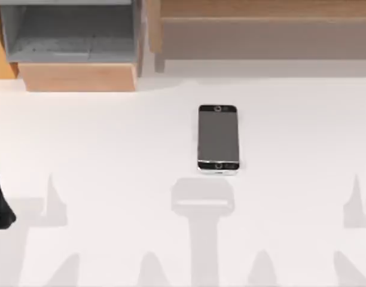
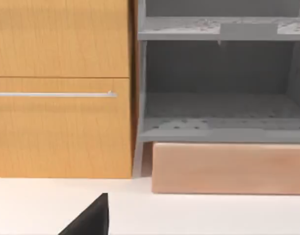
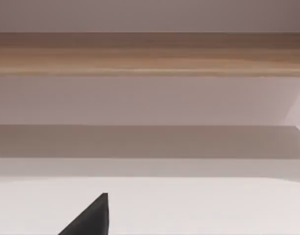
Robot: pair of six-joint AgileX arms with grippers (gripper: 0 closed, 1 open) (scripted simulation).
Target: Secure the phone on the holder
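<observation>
The top view showed the phone [image 1: 217, 140] flat, screen up, mid-table, well apart from the left gripper [image 1: 0, 197] at the left edge. The left wrist view showed a grey shelf unit [image 2: 221, 88] ahead. Finger opening could not be told.

Left arm [image 1: 0, 194] parked at the table's left edge — dark, low, idle.
</observation>
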